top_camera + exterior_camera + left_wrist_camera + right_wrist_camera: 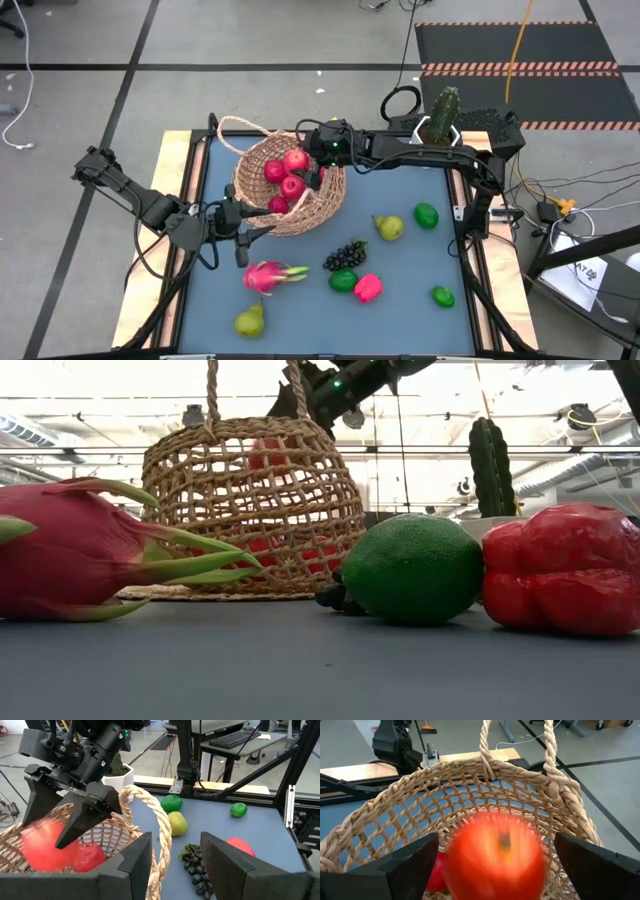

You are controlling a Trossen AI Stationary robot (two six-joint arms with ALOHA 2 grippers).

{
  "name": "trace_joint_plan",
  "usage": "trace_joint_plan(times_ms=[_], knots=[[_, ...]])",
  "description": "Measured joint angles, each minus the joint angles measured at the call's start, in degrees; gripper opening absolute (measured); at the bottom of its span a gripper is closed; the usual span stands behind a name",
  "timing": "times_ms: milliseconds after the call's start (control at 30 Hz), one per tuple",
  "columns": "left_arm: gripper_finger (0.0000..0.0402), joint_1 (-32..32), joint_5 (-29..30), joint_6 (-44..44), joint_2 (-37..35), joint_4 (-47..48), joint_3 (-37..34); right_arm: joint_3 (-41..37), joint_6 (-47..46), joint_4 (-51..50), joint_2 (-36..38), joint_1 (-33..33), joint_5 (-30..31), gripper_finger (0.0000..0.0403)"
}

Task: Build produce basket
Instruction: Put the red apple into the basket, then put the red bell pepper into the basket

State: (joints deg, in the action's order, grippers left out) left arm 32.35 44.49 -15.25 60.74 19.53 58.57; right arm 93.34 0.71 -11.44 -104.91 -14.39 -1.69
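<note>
The tan wicker basket (300, 205) stands on the table's far middle, its loop handle (235, 125) on its far left side. Several red round fruits (290, 175) lie inside it. My right gripper (495, 865) hangs open over the basket's mouth. A blurred red apple (497, 857) sits between its fingers with a gap on each side. My left gripper (175, 865) is open at the basket's near left side. Dragon fruit (268, 276), pears (250, 321), limes (343, 280), grapes (345, 255) and a pink fruit (368, 288) lie on the mat. My left gripper comes level from the table's left. The basket's braided handle (159, 855) runs down between its open fingers, close beside one finger (135, 865). Whether it touches the handle I cannot tell.
A cactus in a white pot (443, 115) stands at the far right corner. A pear (389, 228) and two limes (426, 215) (443, 296) lie on the right half. In the low view a lime (412, 568) and the pink fruit (565, 568) sit close to the camera.
</note>
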Motion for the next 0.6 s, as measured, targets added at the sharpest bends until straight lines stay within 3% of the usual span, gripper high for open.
trace_joint_plan(times_ms=[300, 600], knots=[[0.017, 0.0, 0.0, 0.0, 0.0, 0.0, 0.0, 0.0, -0.4, 0.3, 0.6, 0.2, 0.0, 0.0398], [0.017, 0.0, 0.0, -0.2, 0.0, 0.4, 0.0, -0.1, -0.2, -0.9, 6.1, 2.5, 0.1, 0.0398]])
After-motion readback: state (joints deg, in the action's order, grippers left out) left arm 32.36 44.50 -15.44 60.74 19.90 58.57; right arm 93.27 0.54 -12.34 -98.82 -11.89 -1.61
